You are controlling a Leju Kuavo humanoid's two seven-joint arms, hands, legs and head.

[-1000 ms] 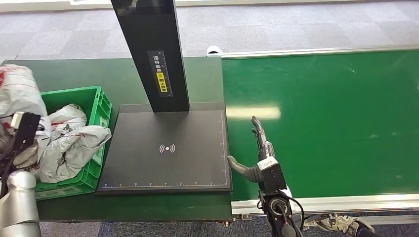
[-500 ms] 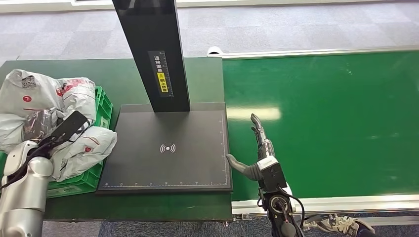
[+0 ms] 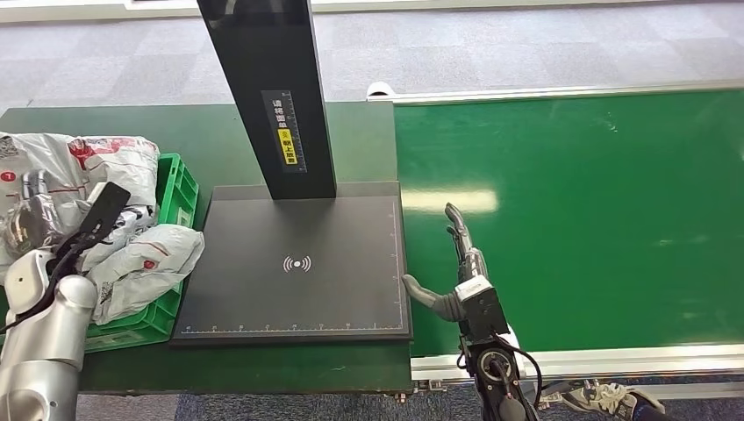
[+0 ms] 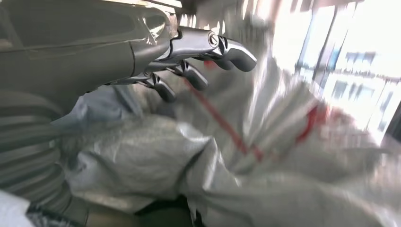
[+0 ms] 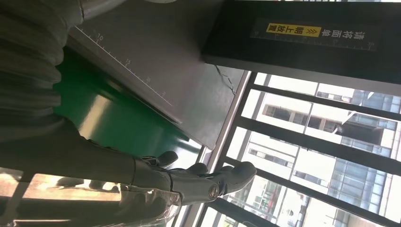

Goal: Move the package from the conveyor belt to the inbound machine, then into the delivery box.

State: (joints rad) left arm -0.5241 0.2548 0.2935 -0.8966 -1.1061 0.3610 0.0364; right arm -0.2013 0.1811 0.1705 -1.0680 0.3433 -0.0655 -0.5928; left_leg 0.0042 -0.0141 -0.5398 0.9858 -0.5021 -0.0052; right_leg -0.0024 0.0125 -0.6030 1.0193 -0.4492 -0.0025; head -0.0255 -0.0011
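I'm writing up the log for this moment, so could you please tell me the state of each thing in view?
Left hand: over the green crate, fingers apart among the packages; whether it grips one I cannot tell.
Right hand: open, holding nothing, over the belt's near edge.
Packages: heaped in the crate, crumpled.
Green crate: overfull.
Scanner plate: bare.
Conveyor belt: bare.

The black scanner post (image 3: 268,96) carries a label (image 3: 287,130) reading 请将面单朝上放置; the scanner plate (image 3: 298,263) shows a wireless symbol (image 3: 297,263).
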